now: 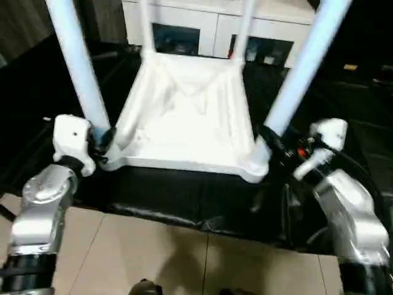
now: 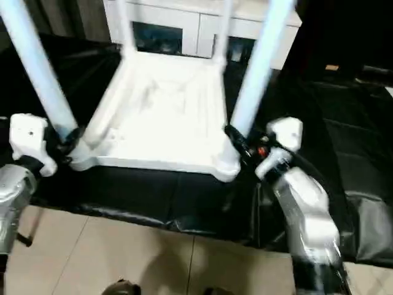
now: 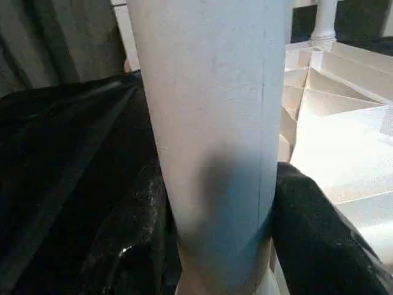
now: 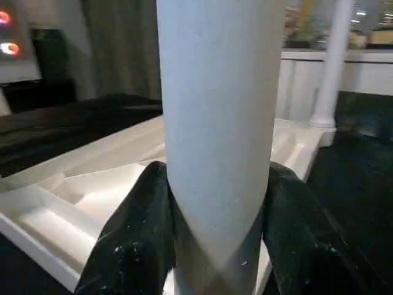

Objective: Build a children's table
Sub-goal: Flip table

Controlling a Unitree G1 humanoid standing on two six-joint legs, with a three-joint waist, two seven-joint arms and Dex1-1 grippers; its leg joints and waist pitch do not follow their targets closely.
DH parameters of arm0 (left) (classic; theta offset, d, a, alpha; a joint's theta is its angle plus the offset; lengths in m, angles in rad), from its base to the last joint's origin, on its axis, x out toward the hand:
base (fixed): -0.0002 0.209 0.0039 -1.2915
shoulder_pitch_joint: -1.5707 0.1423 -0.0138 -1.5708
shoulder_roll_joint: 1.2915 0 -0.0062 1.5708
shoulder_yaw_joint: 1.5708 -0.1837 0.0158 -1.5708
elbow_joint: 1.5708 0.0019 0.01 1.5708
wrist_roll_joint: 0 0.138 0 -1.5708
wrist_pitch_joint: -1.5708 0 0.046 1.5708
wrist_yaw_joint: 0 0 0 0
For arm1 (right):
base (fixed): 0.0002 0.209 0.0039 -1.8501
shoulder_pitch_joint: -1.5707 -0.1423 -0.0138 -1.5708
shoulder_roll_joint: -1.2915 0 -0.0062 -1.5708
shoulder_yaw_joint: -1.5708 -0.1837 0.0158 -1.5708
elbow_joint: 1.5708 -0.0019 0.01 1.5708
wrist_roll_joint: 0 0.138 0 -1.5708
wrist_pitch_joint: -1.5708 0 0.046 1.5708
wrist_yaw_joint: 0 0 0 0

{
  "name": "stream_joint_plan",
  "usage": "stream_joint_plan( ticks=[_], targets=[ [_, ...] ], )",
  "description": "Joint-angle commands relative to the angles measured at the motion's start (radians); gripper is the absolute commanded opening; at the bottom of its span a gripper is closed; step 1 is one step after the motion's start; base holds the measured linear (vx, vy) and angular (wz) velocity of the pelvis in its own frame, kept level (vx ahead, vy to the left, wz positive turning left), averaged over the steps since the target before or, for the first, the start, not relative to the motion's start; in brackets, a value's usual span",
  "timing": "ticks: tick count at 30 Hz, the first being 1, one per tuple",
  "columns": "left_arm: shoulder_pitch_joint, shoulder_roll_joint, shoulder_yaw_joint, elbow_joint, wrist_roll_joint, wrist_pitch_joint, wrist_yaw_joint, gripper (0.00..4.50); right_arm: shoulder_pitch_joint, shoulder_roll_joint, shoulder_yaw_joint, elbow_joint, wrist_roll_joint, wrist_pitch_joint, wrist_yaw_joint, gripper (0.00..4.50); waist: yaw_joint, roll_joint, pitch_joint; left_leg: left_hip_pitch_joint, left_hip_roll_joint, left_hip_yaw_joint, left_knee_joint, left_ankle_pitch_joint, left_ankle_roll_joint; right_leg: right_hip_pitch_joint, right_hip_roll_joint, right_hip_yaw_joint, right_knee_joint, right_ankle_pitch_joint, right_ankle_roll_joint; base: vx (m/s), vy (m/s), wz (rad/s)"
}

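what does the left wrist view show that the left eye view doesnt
Left wrist view alone: a close look at the left gripper, its black fingers pressed against both sides of the near left leg. Left eye view alone: the right gripper on the near right leg. Both: the upside-down tabletop, ribbed side up, on black sheeting.

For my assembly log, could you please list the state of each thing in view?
Tabletop: upside down, ribbed underside up.
Near-left leg: standing in its corner socket.
Near-right leg: standing in its socket.
Two far legs: standing in their sockets.
Left gripper: shut on near-left leg.
Right gripper: shut on near-right leg.
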Motion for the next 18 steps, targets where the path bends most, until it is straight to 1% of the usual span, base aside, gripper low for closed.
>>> stream_joint_plan(
  ticks=[1,2,3,5,6,7,8,10,12,13,14,15,17,18],
  targets=[
    [0.0,-0.004,-0.011,-0.022,0.017,0.0,0.02,2.04,-0.007,-0.001,-0.06,-0.128,0.037,0.0,-0.044,1.7,-0.009,0.021,-0.085,0.028,0.028,-0.015,-0.081,-0.255,-0.017,0.047,-0.028,0.033,-0.064,-0.194,-0.144,0.0,0.0,0.0],
    [0.001,-0.008,-0.013,-0.022,0.016,0.0,0.02,2.04,0.012,0.002,-0.061,-0.142,0.03,-0.001,-0.051,1.7,-0.011,0.015,-0.085,0.023,0.027,-0.015,-0.081,-0.245,-0.012,0.051,-0.028,0.032,-0.063,-0.191,-0.145,0.0,0.0,0.0],
    [0.003,-0.01,-0.015,-0.024,0.017,-0.001,0.021,2.04,0.041,0.003,-0.058,-0.161,0.015,-0.002,-0.056,1.7,-0.01,0.021,-0.084,0.023,0.028,-0.015,-0.081,-0.248,-0.011,0.049,-0.03,0.034,-0.064,-0.203,-0.144,0.0,0.0,0.0],
    [0.006,-0.017,-0.014,-0.026,0.013,0.001,0.022,2.04,0.082,0.011,-0.055,-0.196,0.002,0.003,-0.074,1.7,-0.01,0.024,-0.083,0.024,0.027,-0.014,-0.08,-0.257,-0.011,0.049,-0.029,0.034,-0.067,-0.214,-0.137,0.0,0.0,0.0],
    [0.008,-0.02,-0.014,-0.027,0.012,0.002,0.02,2.04,0.1,0.014,-0.053,-0.219,0.003,0.013,-0.087,1.7,-0.012,0.023,-0.082,0.023,0.027,-0.015,-0.081,-0.26,-0.011,0.049,-0.029,0.035,-0.068,-0.215,-0.133,0.0,0.0,0.0],
    [0.01,-0.022,-0.015,-0.025,0.016,-0.001,0.017,2.04,0.127,0.013,-0.042,-0.25,-0.005,0.024,-0.103,1.7,-0.012,0.029,-0.084,0.024,0.027,-0.016,-0.081,-0.26,-0.013,0.05,-0.029,0.034,-0.067,-0.212,-0.131,0.0,0.0,0.0],
    [0.01,-0.023,-0.016,-0.024,0.016,-0.001,0.017,2.04,0.131,0.013,-0.04,-0.255,-0.006,0.025,-0.106,1.7,-0.013,0.026,-0.083,0.022,0.026,-0.016,-0.081,-0.259,-0.014,0.05,-0.028,0.034,-0.068,-0.211,-0.129,0.0,0.0,0.0],
    [0.007,-0.024,-0.018,-0.016,0.018,-0.005,0.018,2.04,0.147,0.015,-0.033,-0.269,-0.009,0.028,-0.122,1.7,-0.014,0.027,-0.083,0.022,0.025,-0.017,-0.082,-0.27,-0.014,0.05,-0.028,0.034,-0.068,-0.222,-0.126,0.0,0.0,0.0],
    [0.001,-0.025,-0.02,-0.008,0.02,-0.009,0.019,2.04,0.155,0.02,-0.03,-0.268,-0.018,0.02,-0.134,1.7,-0.02,0.027,-0.081,0.021,0.024,-0.017,-0.082,-0.287,-0.016,0.049,-0.03,0.035,-0.072,-0.253,-0.12,0.0,0.0,0.0],
    [-0.003,-0.026,-0.02,-0.003,0.022,-0.012,0.021,2.04,0.16,0.024,-0.028,-0.265,-0.028,0.011,-0.144,1.7,-0.02,0.033,-0.081,0.021,0.024,-0.018,-0.083,-0.291,-0.019,0.049,-0.03,0.034,-0.073,-0.261,-0.119,0.0,0.0,0.0],
    [-0.006,-0.027,-0.021,-0.002,0.022,-0.013,0.023,2.04,0.165,0.025,-0.026,-0.26,-0.04,0.002,-0.15,1.7,-0.025,0.031,-0.08,0.022,0.024,-0.018,-0.083,-0.304,-0.022,0.047,-0.028,0.034,-0.076,-0.273,-0.115,0.0,0.0,0.0],
    [-0.011,-0.029,-0.02,0.001,0.022,-0.015,0.025,2.04,0.167,0.029,-0.026,-0.252,-0.051,-0.01,-0.159,1.7,-0.026,0.032,-0.081,0.022,0.024,-0.018,-0.083,-0.309,-0.024,0.047,-0.029,0.034,-0.076,-0.276,-0.115,0.0,0.0,0.0],
    [-0.006,-0.026,-0.026,-0.012,0.018,-0.008,0.011,2.04,0.164,0.037,-0.032,-0.247,-0.044,-0.005,-0.174,1.7,-0.028,0.032,-0.081,0.022,0.024,-0.019,-0.084,-0.31,-0.023,0.048,-0.029,0.034,-0.075,-0.274,-0.115,0.0,0.0,0.0],
    [-0.001,-0.03,-0.026,-0.024,-0.001,0.004,-0.007,2.04,0.162,0.039,-0.034,-0.246,-0.032,-0.003,-0.173,1.7,-0.028,0.035,-0.081,0.023,0.024,-0.019,-0.083,-0.308,-0.023,0.048,-0.029,0.034,-0.075,-0.271,-0.116,0.0,0.0,0.0]
  ],
)
